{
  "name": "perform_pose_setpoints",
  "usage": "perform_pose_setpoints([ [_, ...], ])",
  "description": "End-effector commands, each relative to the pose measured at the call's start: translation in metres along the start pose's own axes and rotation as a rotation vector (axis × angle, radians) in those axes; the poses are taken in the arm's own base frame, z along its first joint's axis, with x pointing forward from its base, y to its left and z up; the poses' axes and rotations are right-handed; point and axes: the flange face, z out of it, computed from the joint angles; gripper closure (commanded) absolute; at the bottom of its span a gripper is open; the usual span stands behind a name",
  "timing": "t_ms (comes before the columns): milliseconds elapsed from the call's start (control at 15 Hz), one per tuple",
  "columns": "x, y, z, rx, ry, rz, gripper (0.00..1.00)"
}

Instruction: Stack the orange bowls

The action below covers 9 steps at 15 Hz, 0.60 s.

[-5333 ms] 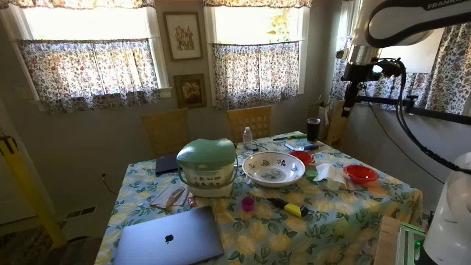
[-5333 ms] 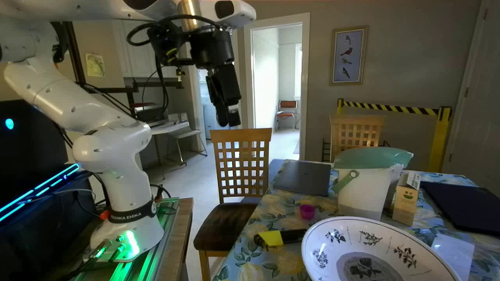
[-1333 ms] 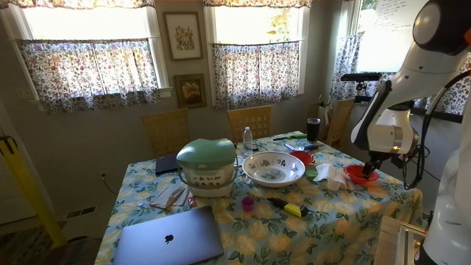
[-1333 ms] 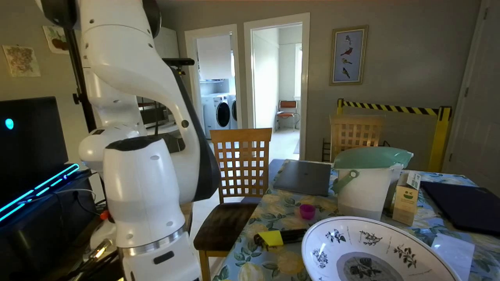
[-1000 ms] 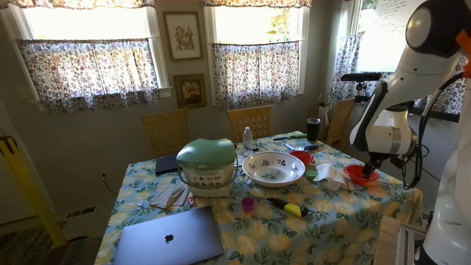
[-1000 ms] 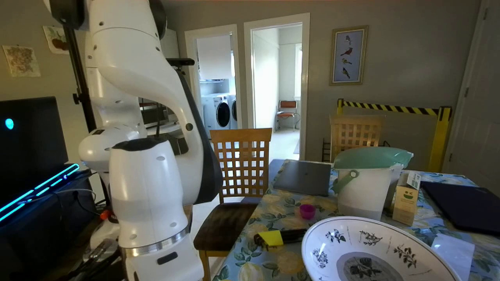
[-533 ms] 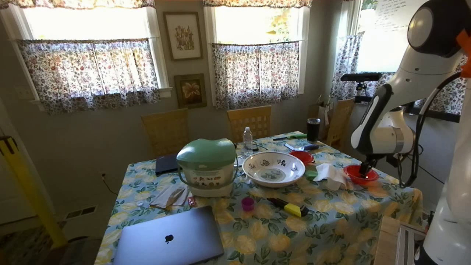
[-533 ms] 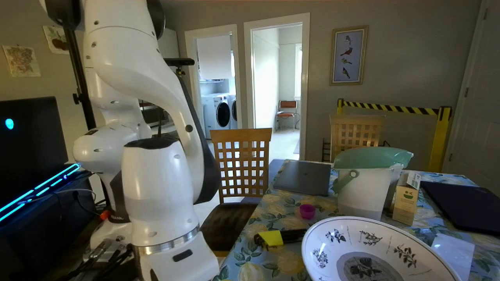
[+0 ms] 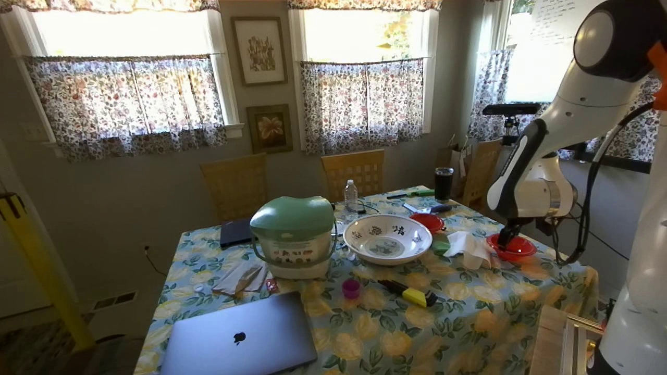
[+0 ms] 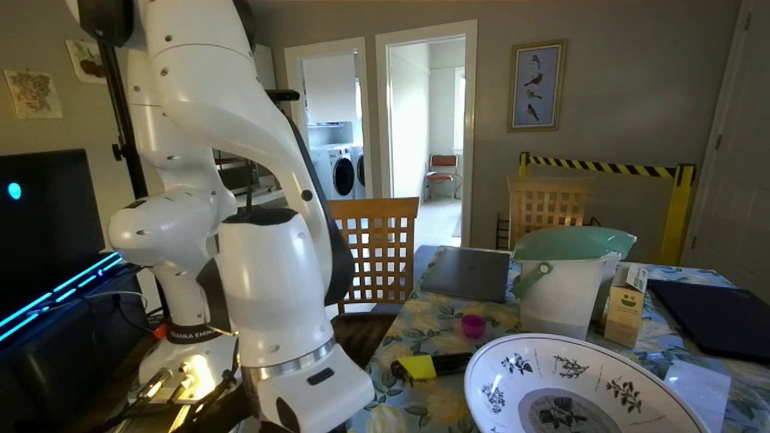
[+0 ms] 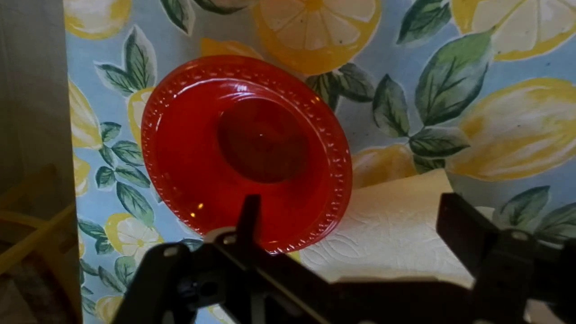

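One orange bowl (image 9: 522,251), glossy and red-orange, sits upright on the table's right part; it fills much of the wrist view (image 11: 198,148). The other orange bowl (image 9: 428,223) stands behind the big white dish (image 9: 388,255), which partly hides it. My gripper (image 9: 504,245) is low over the left side of the near bowl. In the wrist view, my gripper (image 11: 351,204) is open and empty, one finger over the bowl's inside and the other over a paper towel, the rim between them. The bowls and gripper do not show in an exterior view with the dish in front (image 10: 511,415).
A crumpled white paper towel (image 9: 467,249) lies beside the near bowl, with a green item (image 9: 441,247) by it. A dark tumbler (image 9: 443,183) and a bottle (image 9: 350,198) stand farther back. A green-lidded container (image 9: 293,234) stands left of the dish.
My gripper has come down from high above the table to the near bowl. In the last second it has shifted from over the bowl's middle toward its left side. The bowls have not moved.
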Motion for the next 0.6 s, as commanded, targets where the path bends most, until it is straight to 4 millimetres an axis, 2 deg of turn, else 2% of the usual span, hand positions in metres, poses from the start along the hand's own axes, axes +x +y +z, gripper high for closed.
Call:
perform_pose_setpoints([
  [0,0.001,-0.002,0.011,-0.011,-0.008,-0.021,0.0],
  [267,-0.005,-0.005,0.034,0.003,-0.048,-0.018,0.0],
  [533,-0.007,0.003,0.063,0.004,-0.056,-0.002,0.0],
])
